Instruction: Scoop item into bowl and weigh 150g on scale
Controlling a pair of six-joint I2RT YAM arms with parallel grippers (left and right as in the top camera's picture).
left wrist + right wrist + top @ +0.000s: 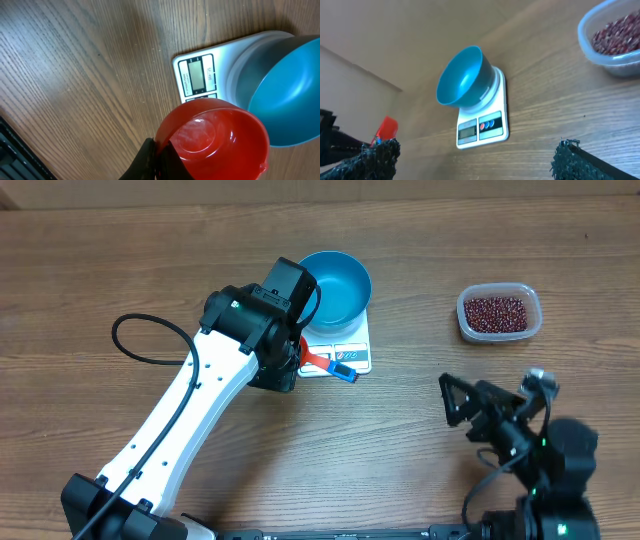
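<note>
Many loose, light beans are probably resisting pinching, so we are grasping the empty scoop in the left end effector, with the right end effector standing released.

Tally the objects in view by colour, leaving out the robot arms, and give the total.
Blue: 1 (bowl)
White: 1 (scale)
Red: 1 (scoop, blue handle tip)
Clear: 1 (tub, holding red-brown beans)
Total: 4
</note>
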